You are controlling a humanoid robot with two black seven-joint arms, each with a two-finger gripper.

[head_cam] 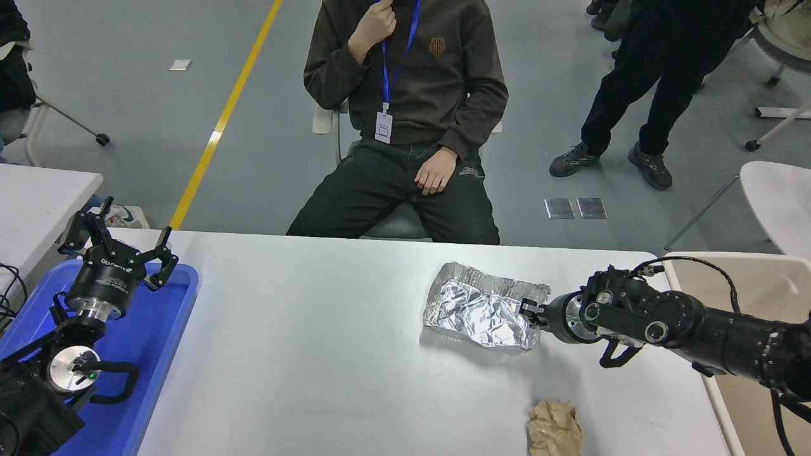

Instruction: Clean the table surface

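The table surface [317, 354] is a wide white tabletop. A crumpled sheet of silver foil [475, 307] lies on it right of centre. A crumpled ball of brown paper [555, 427] lies near the front edge. My right gripper [529, 310] reaches in from the right, its fingers closed on the foil's right edge, which sits slightly raised. My left gripper [120, 240] is parked at the lower left over the blue tray [165, 354], fingers spread open and empty.
A person sits at the far side [412, 95], hands off the table. Another person stands at the top right [652, 76]. A beige bin [754, 278] stands at the table's right end. A smaller white table [38, 190] is at the left.
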